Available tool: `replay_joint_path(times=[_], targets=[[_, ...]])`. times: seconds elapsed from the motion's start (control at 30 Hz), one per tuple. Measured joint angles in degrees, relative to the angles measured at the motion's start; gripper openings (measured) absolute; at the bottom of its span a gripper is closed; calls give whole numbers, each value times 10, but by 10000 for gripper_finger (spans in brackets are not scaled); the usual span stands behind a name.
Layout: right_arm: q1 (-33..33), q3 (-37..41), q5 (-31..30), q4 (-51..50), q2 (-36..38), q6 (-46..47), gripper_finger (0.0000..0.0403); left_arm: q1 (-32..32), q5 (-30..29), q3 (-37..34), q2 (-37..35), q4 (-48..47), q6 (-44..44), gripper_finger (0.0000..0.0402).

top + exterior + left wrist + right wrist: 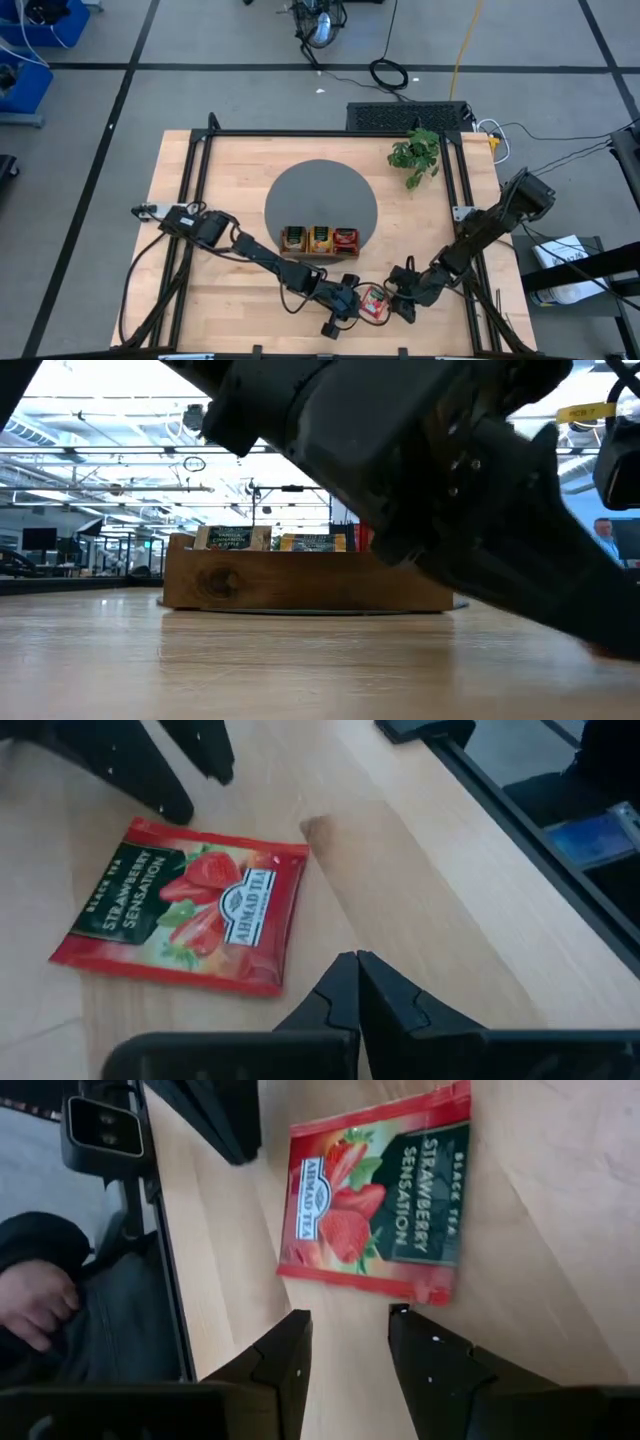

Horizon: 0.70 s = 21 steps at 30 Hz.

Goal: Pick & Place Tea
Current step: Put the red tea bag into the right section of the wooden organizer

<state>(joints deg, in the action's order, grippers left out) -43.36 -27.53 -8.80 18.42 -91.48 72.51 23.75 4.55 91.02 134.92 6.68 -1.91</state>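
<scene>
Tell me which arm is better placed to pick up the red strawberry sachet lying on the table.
Right, probably. The right gripper has its fingers apart, facing the red sachet lying flat just ahead. The left gripper is equally near but shut, so it would have to open first.

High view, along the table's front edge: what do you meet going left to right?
Left gripper, shut → red strawberry tea sachet lying flat on the wood → right gripper, open.
</scene>
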Motion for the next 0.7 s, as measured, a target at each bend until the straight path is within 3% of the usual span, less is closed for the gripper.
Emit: replay_joint_path(times=[0.27,0.5,0.7], targets=[[15,1,15,-14,9,-9,130,-9,28,1,6,9,-8,8],[11,1,0,-113,68,4,130,-8,30,1,6,12,-8,10],[17,1,-8,-110,58,-11,130,-9,30,1,6,14,-1,7]])
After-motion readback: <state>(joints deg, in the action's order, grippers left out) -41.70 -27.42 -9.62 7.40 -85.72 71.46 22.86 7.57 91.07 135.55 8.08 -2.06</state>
